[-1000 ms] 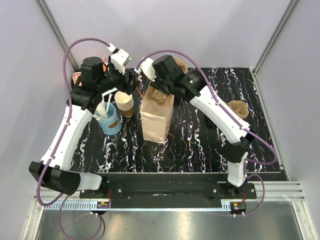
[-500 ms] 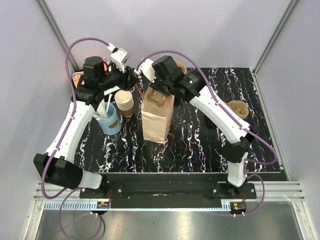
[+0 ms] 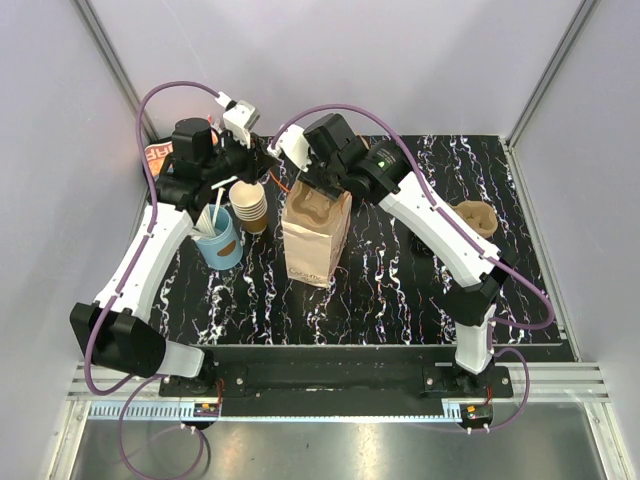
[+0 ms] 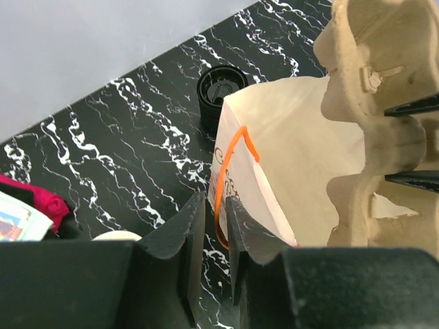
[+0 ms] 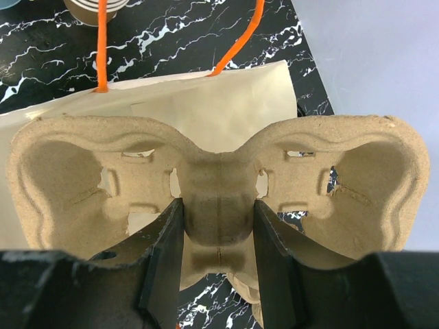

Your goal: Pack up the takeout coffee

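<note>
Blue cup (image 3: 220,245) with white sticks and stack of lidless paper cups (image 3: 249,204), at the table's (image 3: 400,290) left. Left gripper (image 4: 216,205): jaws set close about the orange handle (image 4: 241,128) of the paper bag (image 3: 314,240); whether they pinch it cannot be told. Right gripper (image 5: 218,212) clenched on the middle ridge of a pulp cup tray (image 5: 68,171) at the bag's open mouth; stack of black lids on the table just right of the bag; second tray (image 3: 478,218), far right.

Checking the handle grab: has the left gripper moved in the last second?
Yes. From above, the left gripper has shifted only slightly.
</note>
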`<state>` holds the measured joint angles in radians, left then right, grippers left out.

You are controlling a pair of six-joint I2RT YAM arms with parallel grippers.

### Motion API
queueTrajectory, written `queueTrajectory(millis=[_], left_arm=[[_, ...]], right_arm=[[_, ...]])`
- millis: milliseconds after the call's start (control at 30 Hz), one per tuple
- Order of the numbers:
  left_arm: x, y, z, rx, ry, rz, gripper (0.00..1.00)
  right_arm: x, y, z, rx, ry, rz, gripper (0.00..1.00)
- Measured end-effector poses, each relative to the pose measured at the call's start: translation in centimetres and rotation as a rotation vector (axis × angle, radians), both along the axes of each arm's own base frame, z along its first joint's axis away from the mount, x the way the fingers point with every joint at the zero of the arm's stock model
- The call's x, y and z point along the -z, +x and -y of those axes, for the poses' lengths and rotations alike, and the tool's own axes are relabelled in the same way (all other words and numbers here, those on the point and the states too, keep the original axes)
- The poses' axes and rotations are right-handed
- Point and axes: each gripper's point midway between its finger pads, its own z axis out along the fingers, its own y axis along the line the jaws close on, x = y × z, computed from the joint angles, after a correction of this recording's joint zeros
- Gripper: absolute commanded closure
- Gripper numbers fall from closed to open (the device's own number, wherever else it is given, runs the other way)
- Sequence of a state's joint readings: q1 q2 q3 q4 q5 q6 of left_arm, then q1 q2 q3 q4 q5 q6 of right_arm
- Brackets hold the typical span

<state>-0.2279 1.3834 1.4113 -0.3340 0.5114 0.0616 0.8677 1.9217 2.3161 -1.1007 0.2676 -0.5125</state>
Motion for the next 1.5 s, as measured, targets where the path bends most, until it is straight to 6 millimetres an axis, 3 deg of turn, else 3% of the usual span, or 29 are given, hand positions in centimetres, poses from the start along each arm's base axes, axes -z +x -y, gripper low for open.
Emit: queueTrajectory(millis=[367,1233,1500], left_arm=[[-0.2,0.3,-0.2,-0.023,-0.011,0.003,0.84],[0.8,0.4,-0.2,-0.038,-0.018,-0.023,0.87],[0.7,0.6,-0.4,-0.057,-0.022,-0.022,0.88]], right_arm=[[0.8,-1.1,-0.5,-0.061,-0.034,-0.034,0.68],[5.2,-2.0,-1.8,-0.114,-0.133,-0.115,0.68],[6.3,-3.5,-2.0,-0.140,-0.123,-0.198,0.68]])
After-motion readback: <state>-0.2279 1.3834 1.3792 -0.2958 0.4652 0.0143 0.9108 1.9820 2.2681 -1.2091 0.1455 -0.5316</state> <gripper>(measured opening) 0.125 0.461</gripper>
